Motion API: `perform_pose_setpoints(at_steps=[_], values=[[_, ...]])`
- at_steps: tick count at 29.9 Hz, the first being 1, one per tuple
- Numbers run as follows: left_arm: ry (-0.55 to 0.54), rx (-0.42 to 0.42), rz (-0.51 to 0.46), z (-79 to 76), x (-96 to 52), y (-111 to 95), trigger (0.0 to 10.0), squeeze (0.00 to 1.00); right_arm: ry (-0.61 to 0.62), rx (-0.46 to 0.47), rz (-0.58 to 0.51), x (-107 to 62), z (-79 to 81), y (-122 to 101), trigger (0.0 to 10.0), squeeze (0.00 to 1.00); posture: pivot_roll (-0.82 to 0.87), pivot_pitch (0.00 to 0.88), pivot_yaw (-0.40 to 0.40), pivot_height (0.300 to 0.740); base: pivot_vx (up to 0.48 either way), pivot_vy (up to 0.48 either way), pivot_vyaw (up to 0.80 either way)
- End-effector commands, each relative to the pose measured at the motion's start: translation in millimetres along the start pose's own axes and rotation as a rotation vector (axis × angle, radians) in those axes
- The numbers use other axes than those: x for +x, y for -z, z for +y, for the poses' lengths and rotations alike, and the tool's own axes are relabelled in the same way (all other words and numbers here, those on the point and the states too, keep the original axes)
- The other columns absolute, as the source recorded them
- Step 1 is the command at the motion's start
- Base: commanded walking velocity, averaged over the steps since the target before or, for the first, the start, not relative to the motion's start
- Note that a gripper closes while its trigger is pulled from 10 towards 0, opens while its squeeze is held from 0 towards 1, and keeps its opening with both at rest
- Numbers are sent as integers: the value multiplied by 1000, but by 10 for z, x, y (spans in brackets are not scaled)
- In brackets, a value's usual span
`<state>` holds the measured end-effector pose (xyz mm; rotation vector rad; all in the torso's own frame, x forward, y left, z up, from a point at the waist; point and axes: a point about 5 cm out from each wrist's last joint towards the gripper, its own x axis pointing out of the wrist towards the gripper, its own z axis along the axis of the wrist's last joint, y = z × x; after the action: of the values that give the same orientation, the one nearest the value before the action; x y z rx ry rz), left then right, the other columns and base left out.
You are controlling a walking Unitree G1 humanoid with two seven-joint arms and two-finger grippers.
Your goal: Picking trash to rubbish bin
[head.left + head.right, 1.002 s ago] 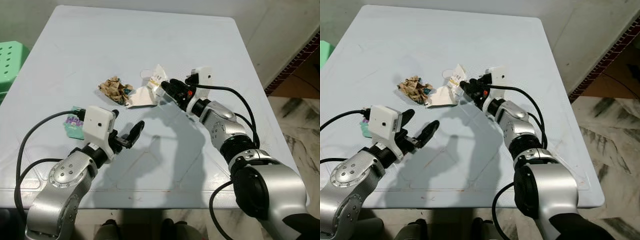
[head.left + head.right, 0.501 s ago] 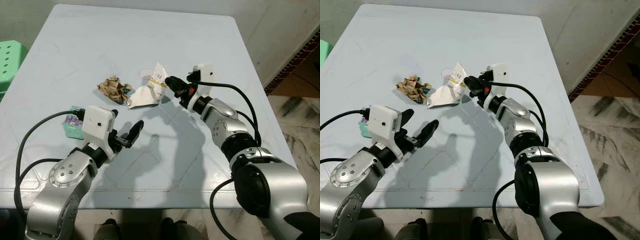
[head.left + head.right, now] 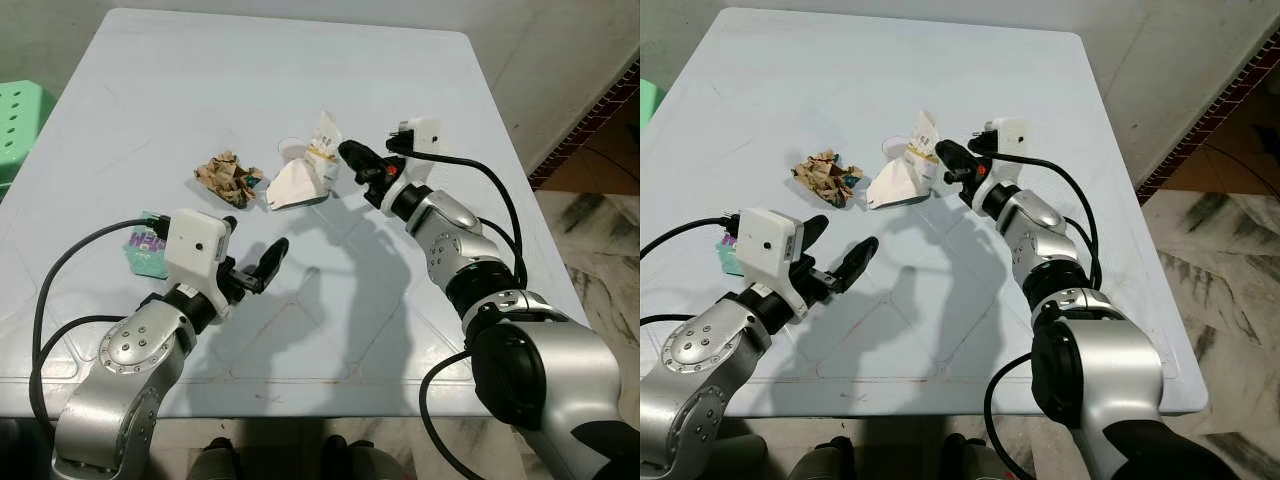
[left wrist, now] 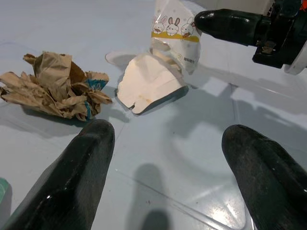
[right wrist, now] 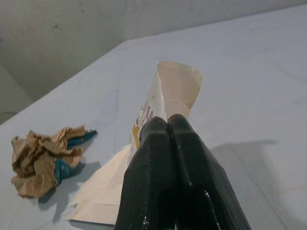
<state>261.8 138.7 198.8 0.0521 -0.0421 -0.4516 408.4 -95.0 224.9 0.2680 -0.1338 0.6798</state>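
A white paper wrapper with a bunny-print strip lies mid-table, its upper end raised off the surface. My right gripper is shut on that raised end, its two fingers pressed together against the paper. A crumpled brown paper ball sits just left of the wrapper, apart from both grippers. My left gripper hovers low over the table in front of the trash, open, with nothing between its fingers. A green and purple packet lies beside my left wrist, partly hidden by the camera block.
The pale blue table stretches far behind the trash. A green plastic stool stands off its left edge. Marble floor and a dark red border show past the right edge.
My right gripper has drawn back to the right and up, pulling the wrapper's end with it so the wrapper now stands tilted. The left arm has stayed put.
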Motion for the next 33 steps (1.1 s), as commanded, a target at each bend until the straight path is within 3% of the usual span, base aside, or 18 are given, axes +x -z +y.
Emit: perform_pose_setpoints(at_steps=[1, 8, 16, 17, 18, 19, 26, 33], values=[[18, -5, -4, -39, 13, 5, 10000, 0, 5, -16, -43, 13, -27, -131, 0, 0, 224, 265, -123, 740, 0, 0, 0], [9, -10, -22, -29, 71, -12, 10000, 0, 12, -40, -130, -15, -89, -318, 0, 0, 211, 238, -127, 740, 0, 0, 0], [-38, 7, -61, 104, 173, -66, 10000, 0, 0, -158, -158, -193, -237, -401, 0, 0, 184, 206, -136, 740, 0, 0, 0], [-43, 10, -65, 123, 181, -71, 10000, 0, 3, -167, -154, -208, -248, -393, 9255, 0, 178, 197, -138, 740, 0, 0, 0], [-46, 14, -72, 151, 191, -89, 10000, 0, 1, -175, -147, -236, -266, -377, 9255, 0, 176, 194, -140, 740, 0, 0, 0], [-50, 15, -82, 204, 213, -115, 10000, 0, -5, -187, -138, -283, -292, -352, 10000, 0, 170, 184, -142, 740, 0, 0, 0], [-69, 25, -126, 348, 291, -204, 10000, 0, -49, -241, -134, -440, -326, -328, 10000, 0, 134, 141, -148, 740, 0, 0, 0], [-19, 26, -155, 340, 409, -232, 10000, 0, -108, -285, -151, -603, -237, -362, 10000, 0, 109, 104, -142, 740, 0, 0, 0]])
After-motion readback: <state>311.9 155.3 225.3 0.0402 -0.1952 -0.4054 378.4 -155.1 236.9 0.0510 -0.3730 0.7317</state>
